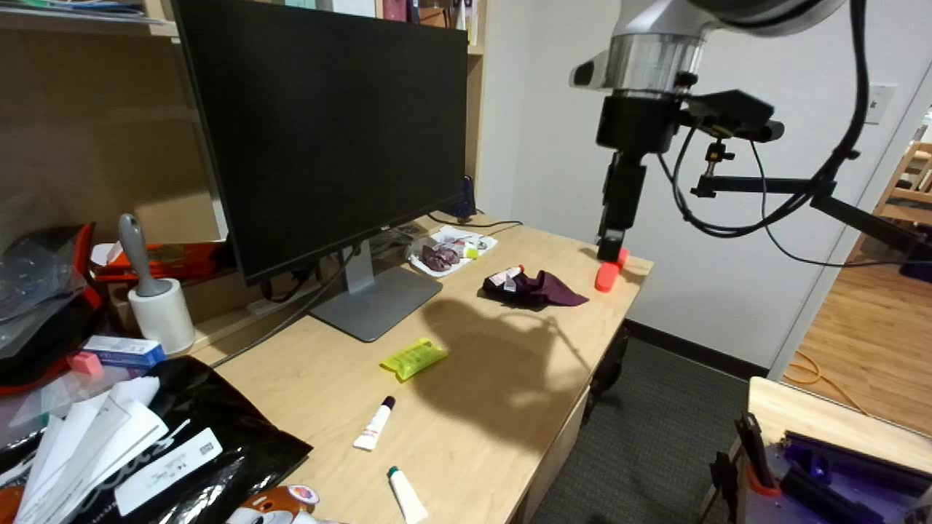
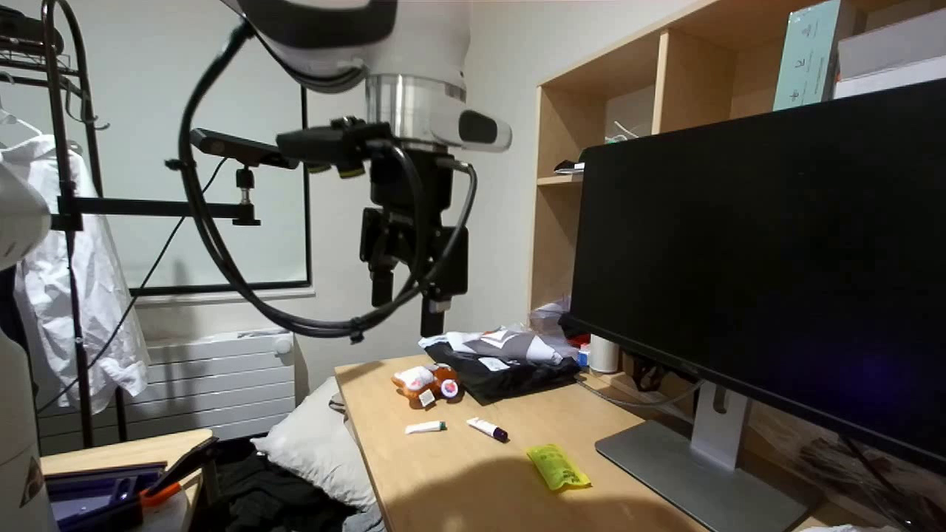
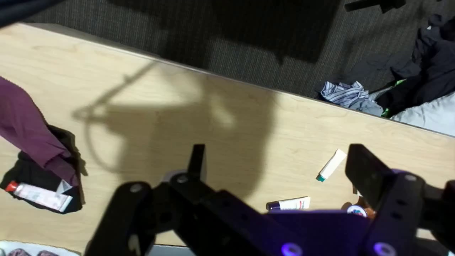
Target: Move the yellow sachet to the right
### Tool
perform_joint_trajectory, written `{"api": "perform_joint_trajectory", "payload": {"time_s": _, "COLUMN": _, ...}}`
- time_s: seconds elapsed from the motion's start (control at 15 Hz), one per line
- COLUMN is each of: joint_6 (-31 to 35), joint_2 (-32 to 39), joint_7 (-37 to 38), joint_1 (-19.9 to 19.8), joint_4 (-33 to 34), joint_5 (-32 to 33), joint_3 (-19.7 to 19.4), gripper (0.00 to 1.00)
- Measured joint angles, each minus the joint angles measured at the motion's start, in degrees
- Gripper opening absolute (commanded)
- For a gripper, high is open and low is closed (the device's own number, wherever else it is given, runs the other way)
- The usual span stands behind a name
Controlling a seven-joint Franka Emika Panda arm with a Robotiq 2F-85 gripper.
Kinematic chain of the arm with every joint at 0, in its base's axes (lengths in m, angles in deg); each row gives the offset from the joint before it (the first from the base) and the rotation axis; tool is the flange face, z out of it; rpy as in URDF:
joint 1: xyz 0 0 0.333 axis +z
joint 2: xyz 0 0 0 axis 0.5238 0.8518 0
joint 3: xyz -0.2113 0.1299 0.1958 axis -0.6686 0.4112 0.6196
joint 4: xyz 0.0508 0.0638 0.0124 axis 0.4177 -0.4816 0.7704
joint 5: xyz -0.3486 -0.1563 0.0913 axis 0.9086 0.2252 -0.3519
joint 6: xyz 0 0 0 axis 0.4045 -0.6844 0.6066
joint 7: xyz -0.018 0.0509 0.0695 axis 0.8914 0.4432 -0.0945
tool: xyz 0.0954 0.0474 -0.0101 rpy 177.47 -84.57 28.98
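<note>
Along the desk, yellow sachet, long axis slightly askew.

In an exterior view, the sachet lies on the worktop, just before the base of the monitor. Nearer lies a tube, between the sachet and a second tube. Left of these is a bag, with papers upon it. Farther back, to the right of the sachet, lies a cloth, and on this cloth rests a third tube.
</note>
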Motion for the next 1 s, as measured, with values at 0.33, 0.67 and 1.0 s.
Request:
{"api": "perform_joint_trajectory", "payload": {"time_s": 0.33, "joint_6": 4.28, "joint_2": 12.47, "joint_7": -2.9, "joint_1": 2.72, "joint_4": 3.41, "joint_5": 0.69, "joint_3": 4.14, "gripper": 1.0}}
{"api": "perform_joint_trajectory", "payload": {"time_s": 0.67, "joint_6": 4.26, "joint_2": 11.9, "joint_7": -2.9, "joint_1": 1.98, "joint_4": 3.44, "joint_5": 0.63, "joint_3": 4.39, "gripper": 1.0}}
{"api": "perform_joint_trajectory", "payload": {"time_s": 1.0, "joint_6": 7.13, "joint_2": 12.74, "joint_7": -1.99, "joint_1": 2.03, "joint_4": 3.4, "joint_5": -3.98, "joint_3": 4.88, "gripper": 1.0}}
